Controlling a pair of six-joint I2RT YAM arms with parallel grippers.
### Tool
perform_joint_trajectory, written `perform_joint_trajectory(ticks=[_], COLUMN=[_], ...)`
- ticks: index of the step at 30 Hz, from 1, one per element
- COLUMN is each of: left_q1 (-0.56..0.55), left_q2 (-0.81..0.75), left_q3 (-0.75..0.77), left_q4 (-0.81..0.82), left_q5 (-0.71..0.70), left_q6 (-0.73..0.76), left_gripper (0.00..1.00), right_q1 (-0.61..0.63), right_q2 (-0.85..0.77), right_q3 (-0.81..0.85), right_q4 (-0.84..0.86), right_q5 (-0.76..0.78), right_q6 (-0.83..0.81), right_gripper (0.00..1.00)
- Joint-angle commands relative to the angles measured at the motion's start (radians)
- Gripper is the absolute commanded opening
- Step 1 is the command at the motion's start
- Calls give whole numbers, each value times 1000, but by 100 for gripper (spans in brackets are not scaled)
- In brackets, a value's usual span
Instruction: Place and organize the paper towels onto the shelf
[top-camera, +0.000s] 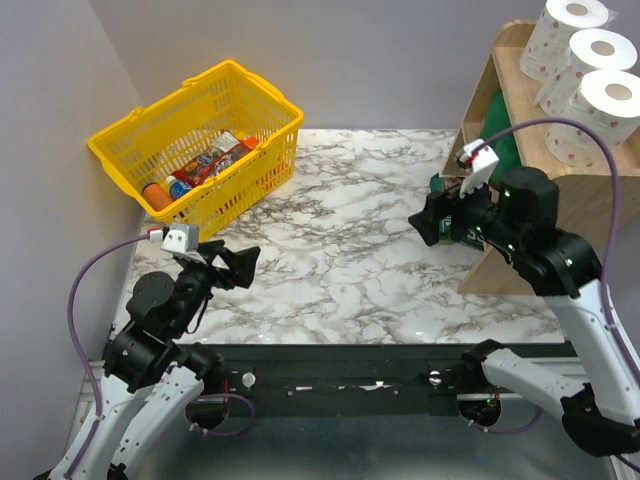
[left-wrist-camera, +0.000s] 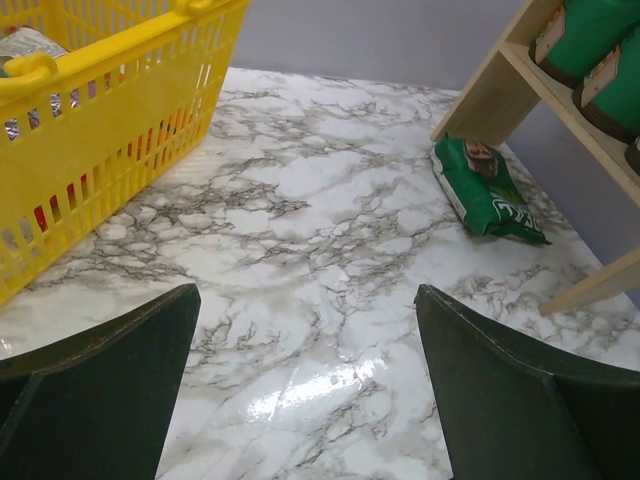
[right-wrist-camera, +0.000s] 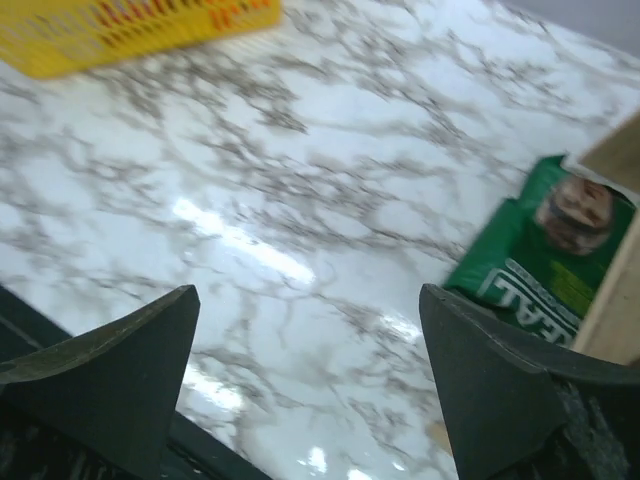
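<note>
Over on the right, the light wooden shelf (top-camera: 484, 105) carries three white, red-dotted paper towels (top-camera: 597, 55) lined up on its top tier, hollow cores showing, and the left gripper (left-wrist-camera: 305, 295) and right gripper (right-wrist-camera: 307, 292) both hover with empty fingers spread.

A robot lab bench dressed as a small shop: plain grey walls (top-camera: 300, 60) enclose a marble-patterned table (top-camera: 340, 250), with 2 arms bolted to a black rail (top-camera: 340, 385) at its near edge. A yellow shopping basket (top-camera: 165, 100) of packaged goods (top-camera: 205, 165) sits far left, and a wooden shelf (top-camera: 500, 70) at far right carries 3 paper towels (top-camera: 600, 55).
</note>
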Motion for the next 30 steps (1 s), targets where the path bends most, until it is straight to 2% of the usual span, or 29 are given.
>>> perform_joint_trajectory(ticks=[1, 5, 10, 20, 30], left_q1=[-1, -1, -1, -1, -1], left_q2=[67, 114, 125, 72, 71], left_q3=[126, 256, 352, 315, 310], left_q4=[-28, -73, -96, -74, -76], left_q5=[35, 71, 133, 155, 164], left_q6=[34, 46, 27, -36, -41], left_gripper=[99, 99, 99, 99, 99], right_q1=[3, 3, 3, 2, 2], right_q2=[-121, -291, -419, -551, -549], right_q3=[-51, -140, -240, -340, -330], right_q4=[133, 210, 262, 227, 219], right_q5=[-295, -280, -206, -146, -142], right_q6=[146, 271, 433, 515, 502], right_gripper=[100, 100, 100, 100, 100])
